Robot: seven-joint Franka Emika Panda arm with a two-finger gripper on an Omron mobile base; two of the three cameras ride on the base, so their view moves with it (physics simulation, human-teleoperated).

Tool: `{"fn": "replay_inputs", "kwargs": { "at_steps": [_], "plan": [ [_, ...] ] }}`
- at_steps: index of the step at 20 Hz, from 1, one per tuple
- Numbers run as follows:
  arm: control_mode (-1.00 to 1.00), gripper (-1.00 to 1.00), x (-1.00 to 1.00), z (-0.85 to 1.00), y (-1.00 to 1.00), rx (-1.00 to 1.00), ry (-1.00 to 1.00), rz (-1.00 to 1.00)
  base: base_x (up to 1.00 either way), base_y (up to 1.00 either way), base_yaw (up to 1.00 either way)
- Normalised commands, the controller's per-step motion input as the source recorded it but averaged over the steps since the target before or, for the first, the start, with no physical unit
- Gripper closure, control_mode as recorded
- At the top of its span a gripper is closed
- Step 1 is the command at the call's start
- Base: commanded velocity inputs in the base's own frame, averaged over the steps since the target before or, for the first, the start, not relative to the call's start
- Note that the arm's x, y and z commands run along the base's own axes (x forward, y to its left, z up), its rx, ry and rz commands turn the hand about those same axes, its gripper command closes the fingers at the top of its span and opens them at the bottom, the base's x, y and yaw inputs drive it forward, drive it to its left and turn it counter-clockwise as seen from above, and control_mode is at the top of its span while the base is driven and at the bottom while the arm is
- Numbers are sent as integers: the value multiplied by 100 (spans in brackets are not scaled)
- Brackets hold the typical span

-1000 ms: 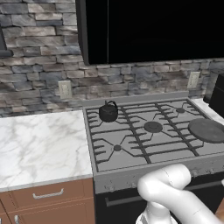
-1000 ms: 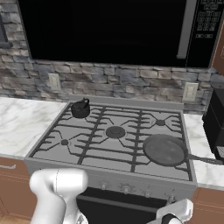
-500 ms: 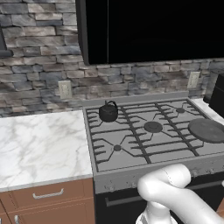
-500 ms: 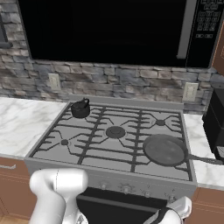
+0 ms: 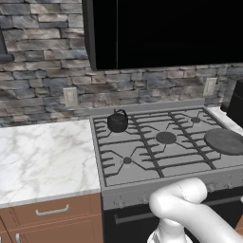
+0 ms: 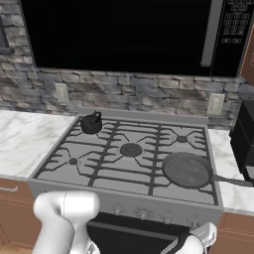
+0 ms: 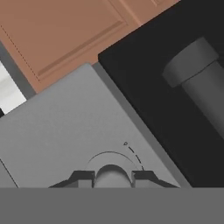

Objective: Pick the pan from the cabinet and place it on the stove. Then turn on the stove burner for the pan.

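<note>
Already, the pan (image 6: 187, 170) was seen resting on the stove (image 6: 124, 184), over the front burner on the right-hand side of the grates, its handle reaching out over the counter edge. A small black kettle (image 6: 91, 123) was seen on the far left burner, well apart from it. Below, at the front panel, the gripper (image 7: 113, 176) was pictured with its two finger tips closed partway on a round knob (image 7: 112, 175) — the grip appeared snug, the knob's curved scale visible just above. The risks, as judged from here, lay with the knob: it could not be told whether this one served the pan's burner, and a wrong flame would be lit if it did not. A shallow pinch might also slip as the knob was turned — the burner would then be left off. The dark oven door handle (image 7: 199, 78) stood close by and could be struck on withdrawal.
</note>
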Motion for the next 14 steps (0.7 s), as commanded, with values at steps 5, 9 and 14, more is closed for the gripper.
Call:
{"fn": "replay_inputs", "kwargs": {
  "at_steps": [5,9,14],
  "plan": [
    [-100,100,-17,1,-14,-5,0,0,0,0,0],
    [-100,100,-22,1,-20,-9,0,0,0,0,0],
    [-100,100,-27,4,-19,-12,0,0,0,0,0]
  ]
}}
